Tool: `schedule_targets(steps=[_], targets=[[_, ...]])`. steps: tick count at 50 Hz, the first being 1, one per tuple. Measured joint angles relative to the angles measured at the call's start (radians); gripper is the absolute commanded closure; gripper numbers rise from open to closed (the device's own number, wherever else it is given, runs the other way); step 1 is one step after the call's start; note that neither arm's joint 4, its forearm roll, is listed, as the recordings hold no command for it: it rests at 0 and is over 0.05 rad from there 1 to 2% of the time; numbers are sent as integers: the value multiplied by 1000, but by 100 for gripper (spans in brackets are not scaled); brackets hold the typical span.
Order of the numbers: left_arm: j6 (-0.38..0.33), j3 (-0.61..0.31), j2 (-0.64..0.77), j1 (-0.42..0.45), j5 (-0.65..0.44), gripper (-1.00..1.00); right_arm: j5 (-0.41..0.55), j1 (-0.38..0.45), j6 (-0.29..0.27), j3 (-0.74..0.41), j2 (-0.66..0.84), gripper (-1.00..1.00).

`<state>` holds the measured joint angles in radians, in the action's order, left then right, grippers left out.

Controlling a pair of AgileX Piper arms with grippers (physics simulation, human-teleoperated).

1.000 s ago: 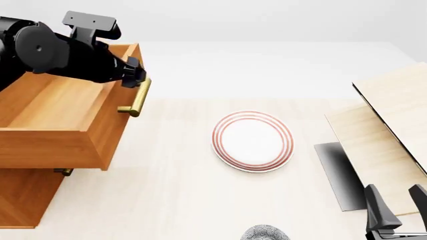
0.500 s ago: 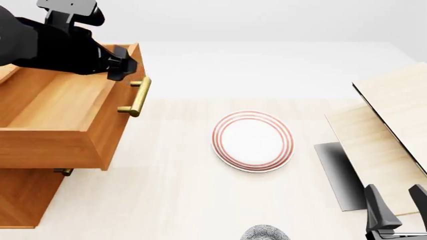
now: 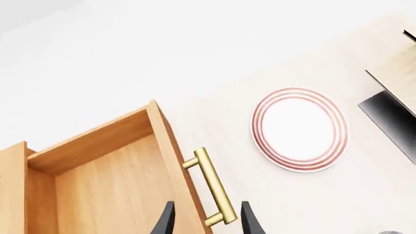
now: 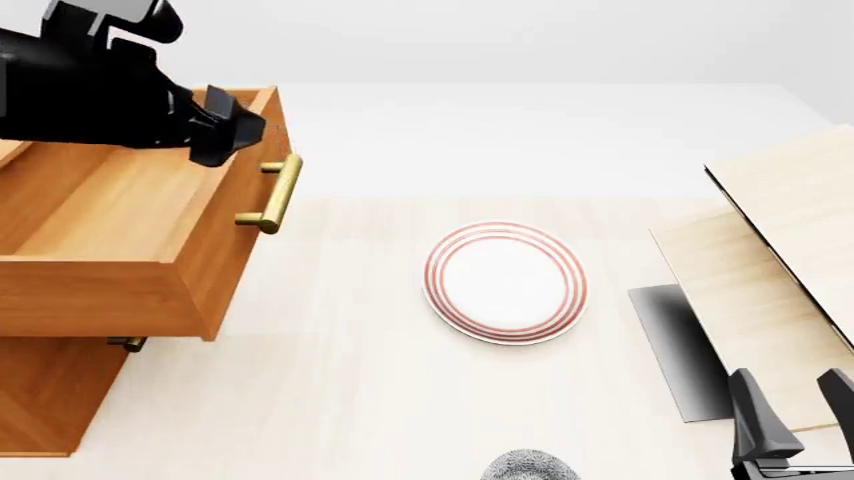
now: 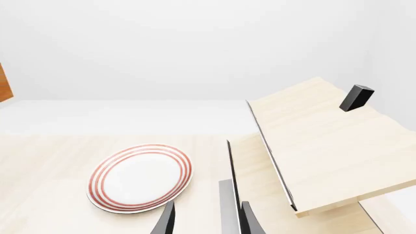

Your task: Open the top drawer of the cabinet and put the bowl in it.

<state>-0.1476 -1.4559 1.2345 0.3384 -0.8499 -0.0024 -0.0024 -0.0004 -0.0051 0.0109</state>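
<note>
The top drawer (image 4: 94, 295) of the orange-brown cabinet (image 4: 54, 395) stands pulled out, its inside bare. Its brass handle (image 4: 276, 193) is free. My left gripper (image 4: 220, 128) hovers above the drawer's front edge, up and left of the handle, open and holding nothing. In the left wrist view the handle (image 3: 213, 187) shows just beyond the left gripper (image 3: 208, 223), whose fingers are spread. The speckled bowl (image 4: 530, 467) peeks in at the table's near edge, mostly cut off. My right gripper (image 4: 794, 410) rests at the near right, open and empty, also seen as right gripper (image 5: 206, 220).
A white red-ringed plate (image 4: 505, 282) lies mid-table. Pale wood boards (image 4: 787, 230) lean at the right, with a dark grey strip (image 4: 681, 345) beside them. The two lower drawers sit shut under the open one.
My left gripper has let go of the brass handle and drawn back up and to the left. The drawer stays open where it was; the right arm is still.
</note>
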Motion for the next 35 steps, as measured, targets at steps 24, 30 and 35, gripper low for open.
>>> schedule_targets(steps=[24, 30, 35], targets=[[-40, 94, -93, 93, 40, -100, 0, 0, 0, 0, 0, -100], [-44, 124, -105, 119, 56, -100, 0, 0, 0, 0, 0, -100], [-49, 151, -116, 136, 67, -100, 0, 0, 0, 0, 0, -100]])
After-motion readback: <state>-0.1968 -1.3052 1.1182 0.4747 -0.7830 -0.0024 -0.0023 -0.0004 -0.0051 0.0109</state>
